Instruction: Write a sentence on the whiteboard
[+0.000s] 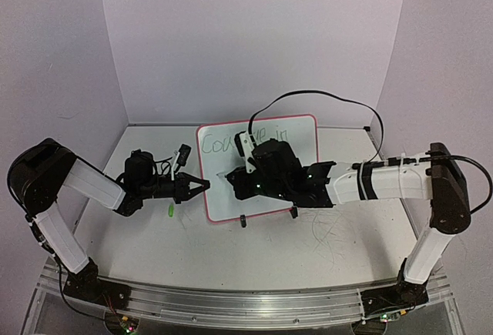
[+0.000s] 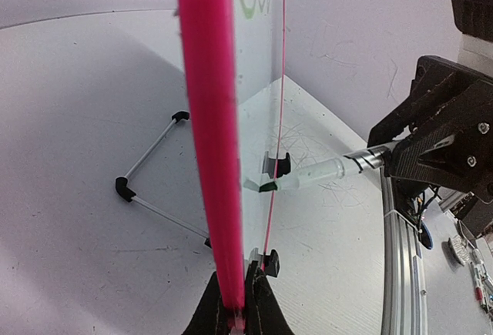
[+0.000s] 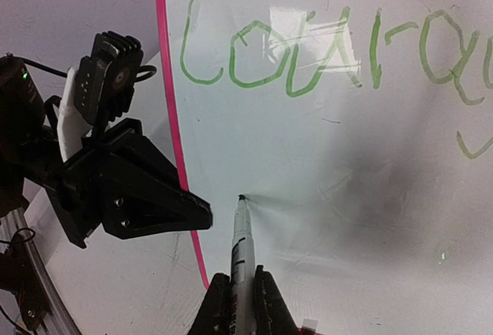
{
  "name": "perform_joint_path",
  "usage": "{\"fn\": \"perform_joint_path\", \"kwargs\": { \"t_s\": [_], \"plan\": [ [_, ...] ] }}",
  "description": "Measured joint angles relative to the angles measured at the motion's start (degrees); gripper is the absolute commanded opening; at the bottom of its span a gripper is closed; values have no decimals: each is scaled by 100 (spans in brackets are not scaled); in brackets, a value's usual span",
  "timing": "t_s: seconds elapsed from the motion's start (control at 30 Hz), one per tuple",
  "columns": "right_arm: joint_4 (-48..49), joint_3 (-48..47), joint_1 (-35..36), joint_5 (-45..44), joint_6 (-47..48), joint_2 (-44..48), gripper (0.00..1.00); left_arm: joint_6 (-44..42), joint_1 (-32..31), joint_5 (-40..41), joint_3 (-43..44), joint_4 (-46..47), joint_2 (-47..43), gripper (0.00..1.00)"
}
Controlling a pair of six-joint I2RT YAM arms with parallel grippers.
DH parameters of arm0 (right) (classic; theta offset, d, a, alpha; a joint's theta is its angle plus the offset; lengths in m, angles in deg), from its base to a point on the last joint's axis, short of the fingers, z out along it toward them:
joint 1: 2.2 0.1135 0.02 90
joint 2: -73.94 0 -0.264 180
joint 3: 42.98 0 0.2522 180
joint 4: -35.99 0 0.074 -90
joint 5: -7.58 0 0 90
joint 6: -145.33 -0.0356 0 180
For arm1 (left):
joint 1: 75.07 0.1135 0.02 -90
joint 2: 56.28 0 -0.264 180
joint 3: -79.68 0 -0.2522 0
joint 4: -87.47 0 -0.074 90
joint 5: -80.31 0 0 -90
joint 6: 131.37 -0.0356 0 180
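Note:
The whiteboard (image 1: 223, 200) stands upright on the table, white with a pink rim. My left gripper (image 1: 202, 185) is shut on its left edge; the left wrist view shows the pink rim (image 2: 212, 119) pinched between the jaws of the left gripper (image 2: 239, 316). My right gripper (image 3: 240, 277) is shut on a green marker (image 3: 241, 235). The marker's tip touches the board's lower left, below the writing. The sentence (image 3: 308, 58) is green handwriting reading "Courag" in the right wrist view. In the top view the right gripper (image 1: 237, 177) and arm hide the middle of the sentence (image 1: 218, 142), which ends in "in".
A small green cap (image 1: 170, 210) lies on the table below the left gripper. Two black clip feet (image 1: 242, 221) hold the board's bottom edge, and a wire stand (image 2: 150, 173) props it from behind. A black cable (image 1: 331, 100) arcs over the board. Grey scribbles (image 1: 327, 231) mark the tabletop.

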Motion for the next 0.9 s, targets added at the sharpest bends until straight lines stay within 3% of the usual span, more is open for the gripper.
{"fn": "perform_joint_path", "kwargs": {
  "t_s": [0.9],
  "plan": [
    [-161,-21,85,-595,-293,13,0,-63,-7,101,0,-146,-58,0]
  ]
}}
